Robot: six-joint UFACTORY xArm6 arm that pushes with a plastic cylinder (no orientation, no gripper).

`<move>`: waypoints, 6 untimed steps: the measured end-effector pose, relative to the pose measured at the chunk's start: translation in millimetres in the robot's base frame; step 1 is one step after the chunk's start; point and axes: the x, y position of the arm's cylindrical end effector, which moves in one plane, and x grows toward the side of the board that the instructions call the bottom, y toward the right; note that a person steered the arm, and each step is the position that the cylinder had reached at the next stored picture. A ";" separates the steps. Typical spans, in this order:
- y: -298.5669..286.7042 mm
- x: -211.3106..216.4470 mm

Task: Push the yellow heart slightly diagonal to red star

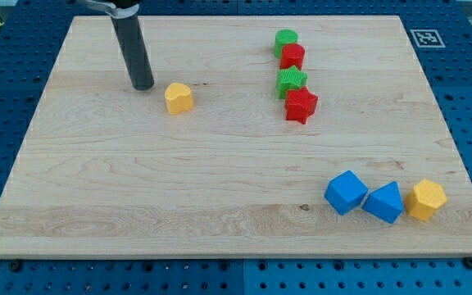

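Observation:
The yellow heart [179, 97] lies on the wooden board in the upper left-middle of the view. My tip [142, 85] stands just to the heart's left, a small gap apart. The red star [301, 105] lies to the view's right of the heart, at about the same height, at the bottom of a short column of blocks.
Above the red star stand a green star [291, 81], a red round block [292, 56] and a green round block [285, 40]. At the lower right lie a blue cube [346, 192], a blue wedge-like block [383, 201] and a yellow hexagon [426, 199]. The board's edge [236, 256] runs along the bottom.

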 end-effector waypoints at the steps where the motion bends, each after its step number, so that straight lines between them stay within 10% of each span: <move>1: 10.6 2.6; 6: 64.3 61.1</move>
